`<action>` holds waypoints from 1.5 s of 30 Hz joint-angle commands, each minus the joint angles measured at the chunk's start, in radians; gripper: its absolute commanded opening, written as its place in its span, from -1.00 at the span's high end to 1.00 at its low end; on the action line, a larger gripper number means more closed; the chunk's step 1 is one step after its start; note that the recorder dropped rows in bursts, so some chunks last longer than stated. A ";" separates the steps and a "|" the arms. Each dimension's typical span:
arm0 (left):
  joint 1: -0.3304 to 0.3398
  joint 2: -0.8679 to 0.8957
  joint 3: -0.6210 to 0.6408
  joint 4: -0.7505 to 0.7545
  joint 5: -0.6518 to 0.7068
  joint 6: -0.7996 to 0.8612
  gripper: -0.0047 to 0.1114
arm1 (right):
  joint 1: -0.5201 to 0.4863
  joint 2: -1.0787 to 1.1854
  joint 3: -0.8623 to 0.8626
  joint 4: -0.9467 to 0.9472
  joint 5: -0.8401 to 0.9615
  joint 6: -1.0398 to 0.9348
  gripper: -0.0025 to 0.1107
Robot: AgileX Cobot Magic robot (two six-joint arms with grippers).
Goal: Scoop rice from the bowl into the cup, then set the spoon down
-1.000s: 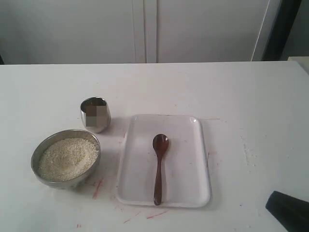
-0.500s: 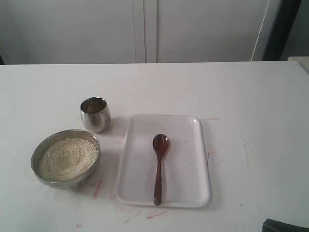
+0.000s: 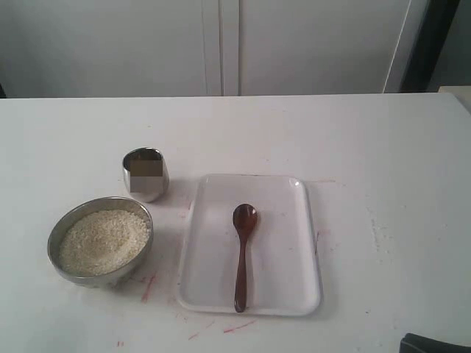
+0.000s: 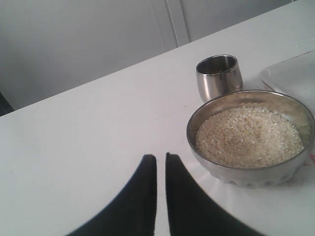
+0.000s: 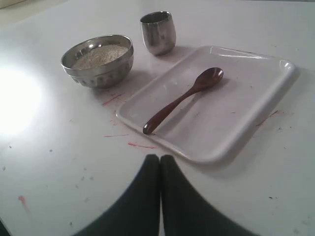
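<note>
Spoon at rest on tray; both grippers empty, the right closed and the left slightly open.

The right gripper [image 5: 160, 160] has its jaws pressed together, holding nothing; the spoon [image 5: 183, 100] lies just ahead of it on the white tray [image 5: 256, 105], handle end nearest. The left gripper [image 4: 160, 160] is slightly open, with the bowl [image 4: 246, 169] of rice [image 4: 248, 137] near it and the cup [image 4: 219, 76] beyond. Risk: the handle lies flat, so closed jaws would push it, and the tray rim stands between.
</note>
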 commanded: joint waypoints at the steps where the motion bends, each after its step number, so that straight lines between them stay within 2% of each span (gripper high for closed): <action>1: -0.003 -0.001 -0.003 -0.007 -0.004 -0.001 0.67 | -0.008 -0.005 0.005 0.000 -0.008 -0.004 0.96; 4: -0.003 -0.001 -0.003 -0.007 -0.004 -0.001 0.67 | -0.053 -0.005 0.005 0.000 -0.008 -0.002 0.96; 28: -0.003 -0.001 -0.003 -0.007 -0.004 -0.001 0.67 | -0.604 -0.005 0.005 0.000 -0.011 -0.002 0.96; 37: -0.003 -0.001 -0.003 -0.007 -0.004 -0.001 0.67 | -0.705 -0.005 0.005 0.000 -0.011 0.000 0.96; 45: -0.003 -0.001 -0.003 -0.007 -0.004 -0.001 0.67 | -0.727 -0.005 0.005 0.000 -0.009 0.000 0.96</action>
